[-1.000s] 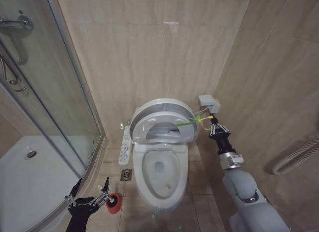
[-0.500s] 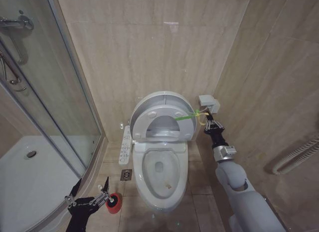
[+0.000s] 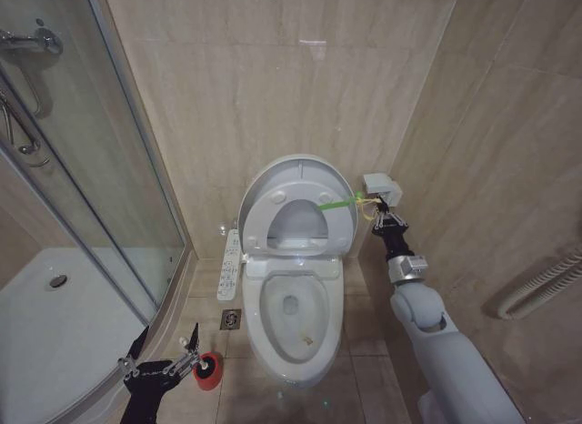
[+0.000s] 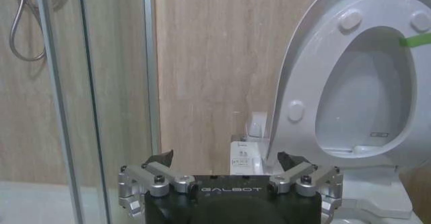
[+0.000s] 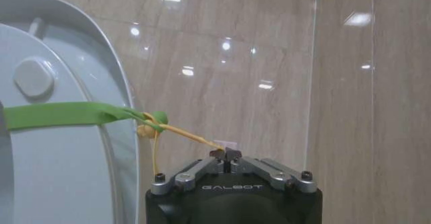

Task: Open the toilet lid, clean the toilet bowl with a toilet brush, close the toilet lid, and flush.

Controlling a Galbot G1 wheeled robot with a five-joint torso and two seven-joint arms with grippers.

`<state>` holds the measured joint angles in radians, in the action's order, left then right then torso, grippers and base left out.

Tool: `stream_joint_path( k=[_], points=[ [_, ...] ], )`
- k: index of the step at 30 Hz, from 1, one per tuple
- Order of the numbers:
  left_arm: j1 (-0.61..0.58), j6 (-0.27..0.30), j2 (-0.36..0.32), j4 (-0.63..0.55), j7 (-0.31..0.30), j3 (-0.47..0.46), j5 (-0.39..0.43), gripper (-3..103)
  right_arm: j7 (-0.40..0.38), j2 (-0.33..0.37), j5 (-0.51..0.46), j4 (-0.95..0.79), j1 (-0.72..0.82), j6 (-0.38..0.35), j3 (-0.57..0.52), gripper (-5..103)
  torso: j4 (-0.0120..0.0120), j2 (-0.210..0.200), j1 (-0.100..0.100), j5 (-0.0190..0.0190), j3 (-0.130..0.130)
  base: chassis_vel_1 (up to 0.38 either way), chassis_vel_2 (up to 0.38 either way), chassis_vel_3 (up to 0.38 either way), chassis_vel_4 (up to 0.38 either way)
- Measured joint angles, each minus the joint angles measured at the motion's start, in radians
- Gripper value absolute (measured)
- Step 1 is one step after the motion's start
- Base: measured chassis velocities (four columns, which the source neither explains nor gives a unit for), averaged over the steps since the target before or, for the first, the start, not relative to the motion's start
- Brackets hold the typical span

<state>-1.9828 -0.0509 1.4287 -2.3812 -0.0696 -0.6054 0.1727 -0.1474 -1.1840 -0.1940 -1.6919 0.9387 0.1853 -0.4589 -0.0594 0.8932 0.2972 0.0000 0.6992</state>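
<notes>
The toilet lid stands raised against the wall, and the seat ring is up with it. A green strap on its edge ends in a yellow cord. My right gripper is shut on that cord just right of the lid; in the right wrist view my right gripper pinches the taut cord beside the lid. The toilet bowl lies uncovered below. The toilet brush's red holder sits on the floor left of the bowl, and I cannot make out the brush itself. My left gripper hangs open beside the holder.
A glass shower enclosure and its white tray fill the left. A side control panel runs along the bowl's left, with a floor drain below it. A small white wall box sits behind my right gripper. Tiled walls close in at the back and right.
The lid and seat have swung further up toward the wall. My right gripper has moved back with the cord. The left arm has stayed still.
</notes>
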Motion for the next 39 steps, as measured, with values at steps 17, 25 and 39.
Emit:
stream_joint_path(
  k=[17,25,39],
  points=[
    [0.0,0.0,0.0,0.0,0.0,0.0,0.0,100,-0.018,-0.033,-0.03,0.089,-0.146,-0.03,0.056,1,-0.0004,0.0,0.0,-0.0001,0.0,0.0,0.0,0.0,0.0],
    [0.0,0.0,0.0,0.0,0.0,0.0,0.0,100,-0.043,-0.035,-0.024,0.161,-0.24,-0.041,0.108,1,-0.0003,0.0,0.0,-0.0001,0.0,0.0,0.0,0.0,0.0],
    [0.0,0.0,0.0,0.0,0.0,0.0,0.0,100,-0.046,-0.05,0.005,0.304,-0.358,-0.032,0.153,1,0.0,0.0,0.0,-0.0001,0.0,0.0,0.0,0.0,0.0]
  ],
)
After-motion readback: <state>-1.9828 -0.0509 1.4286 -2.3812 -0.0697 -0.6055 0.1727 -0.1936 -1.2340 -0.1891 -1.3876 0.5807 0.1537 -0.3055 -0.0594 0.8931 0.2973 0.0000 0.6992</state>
